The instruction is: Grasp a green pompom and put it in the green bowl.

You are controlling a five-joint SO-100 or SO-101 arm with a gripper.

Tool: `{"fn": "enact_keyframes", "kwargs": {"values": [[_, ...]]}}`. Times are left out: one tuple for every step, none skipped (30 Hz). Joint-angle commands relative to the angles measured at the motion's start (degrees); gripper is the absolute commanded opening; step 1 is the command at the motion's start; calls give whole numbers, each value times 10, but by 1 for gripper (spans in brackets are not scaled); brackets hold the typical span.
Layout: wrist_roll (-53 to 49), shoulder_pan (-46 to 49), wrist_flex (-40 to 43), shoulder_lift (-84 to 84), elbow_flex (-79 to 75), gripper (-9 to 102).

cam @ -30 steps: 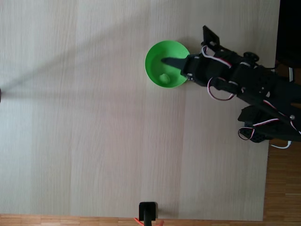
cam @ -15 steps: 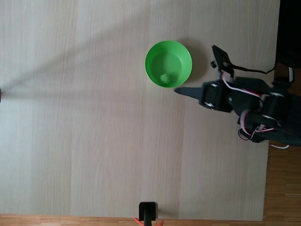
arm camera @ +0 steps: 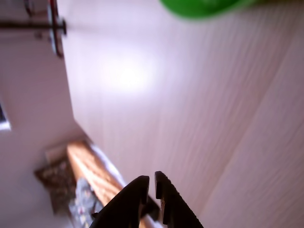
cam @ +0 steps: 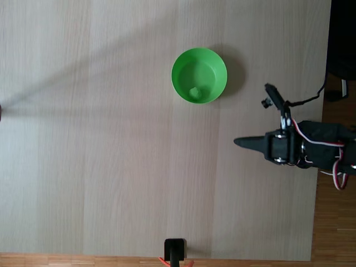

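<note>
My end effector (arm camera: 151, 183) has its two fingers drawn nearly together on nothing, and in the fixed view it (cam: 240, 142) hangs above bare desk (cam: 111, 167), well apart from the green bowl (cam: 217, 61). The green pompom (cam: 194, 92) lies inside that bowl near its lower wall, so I judge the task done, with nothing left to hold.

Pale wood table (cam: 111, 139), orange, seemingly wooden floor (cam: 334, 222) beyond.
</note>
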Motion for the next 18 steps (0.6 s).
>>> {"fn": "enact_keyframes", "kwargs": {"values": [[4,-40,1,45,28,0],[4,-52,1,54,39,0],[6,-62,1,64,50,0],[14,-72,1,73,61,0],[25,-81,1,81,71,0],[39,-91,1,85,78,0],[51,-98,1,91,84,0],[62,-104,1,94,90,0],[72,-109,1,98,96,0],[80,-112,1,99,102,0],[84,-113,2,101,107,0],[86,-113,2,101,113,0],[83,-113,2,102,121,0],[82,-114,2,102,130,0],[81,-118,2,102,140,0],[81,-119,2,102,149,0],[81,-118,2,103,157,0],[81,-116,2,103,166,0]]}}
